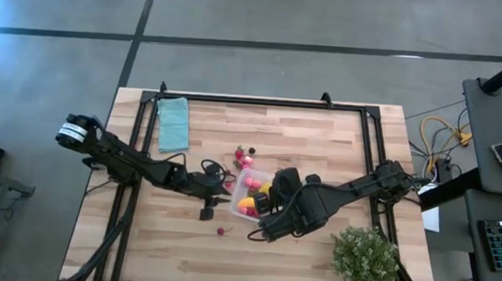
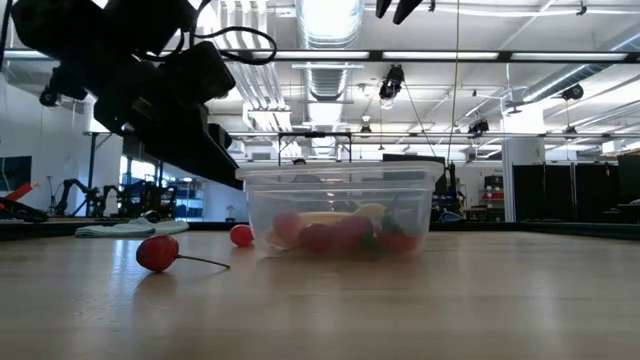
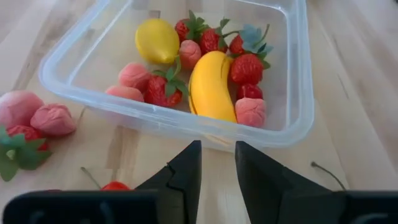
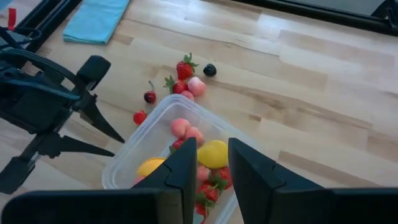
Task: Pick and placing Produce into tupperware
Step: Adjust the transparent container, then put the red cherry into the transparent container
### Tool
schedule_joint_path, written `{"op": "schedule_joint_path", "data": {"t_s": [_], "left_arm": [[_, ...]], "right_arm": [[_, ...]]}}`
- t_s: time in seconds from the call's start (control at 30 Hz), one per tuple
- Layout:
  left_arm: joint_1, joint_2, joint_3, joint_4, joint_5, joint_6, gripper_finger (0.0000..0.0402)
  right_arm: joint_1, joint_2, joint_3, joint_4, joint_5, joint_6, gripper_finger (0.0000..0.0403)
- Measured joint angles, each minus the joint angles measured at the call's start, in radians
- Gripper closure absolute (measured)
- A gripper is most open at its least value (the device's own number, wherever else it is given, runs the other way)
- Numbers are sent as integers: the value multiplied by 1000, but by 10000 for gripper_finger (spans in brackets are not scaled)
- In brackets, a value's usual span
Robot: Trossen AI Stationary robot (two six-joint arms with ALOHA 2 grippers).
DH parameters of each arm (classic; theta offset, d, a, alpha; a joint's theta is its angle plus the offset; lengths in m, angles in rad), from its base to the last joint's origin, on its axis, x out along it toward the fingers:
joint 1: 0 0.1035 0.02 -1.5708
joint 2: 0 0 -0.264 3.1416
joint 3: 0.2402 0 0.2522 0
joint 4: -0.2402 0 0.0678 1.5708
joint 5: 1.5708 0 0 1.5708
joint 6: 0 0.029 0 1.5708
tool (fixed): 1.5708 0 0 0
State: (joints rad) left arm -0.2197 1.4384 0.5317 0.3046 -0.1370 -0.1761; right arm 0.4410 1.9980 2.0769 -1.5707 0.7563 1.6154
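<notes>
At frame centre, the clear tub of produce sits between the partly open, empty left gripper and the partly open, empty right gripper above it. The banana's long axis runs top to bottom in the left wrist view.

The wooden desk carries a clear tub near its middle, with loose fruit pieces just beside it and one cherry apart. A folded teal cloth lies near one corner and a potted plant stands at another.
</notes>
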Motion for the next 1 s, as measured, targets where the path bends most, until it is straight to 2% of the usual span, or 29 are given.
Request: {"op": "schedule_joint_path", "data": {"t_s": [0.1,0.23,0.33,0.5,0.63,0.73,0.9,1.0], "left_arm": [[0,-22,0,-39,6,0,318],[4,-93,-2,-237,-53,0,318],[5,-167,-4,-421,-125,-2,318],[4,-343,-19,-576,-215,-73,295],[5,-491,-30,-630,-242,-155,255],[5,-573,-40,-645,-243,-160,226],[5,-608,-54,-640,-224,-21,200],[5,-575,-67,-626,-141,77,199]], "right_arm": [[0,0,0,0,-2,1,320],[-6,0,0,0,-6,15,311],[-30,0,0,1,-42,20,287],[-94,0,-5,8,-89,-20,225],[-166,0,-6,39,-150,-87,176],[-213,0,-6,69,-162,-129,152],[-252,0,-1,75,-232,-183,132],[-252,0,9,80,-252,-188,129]]}}
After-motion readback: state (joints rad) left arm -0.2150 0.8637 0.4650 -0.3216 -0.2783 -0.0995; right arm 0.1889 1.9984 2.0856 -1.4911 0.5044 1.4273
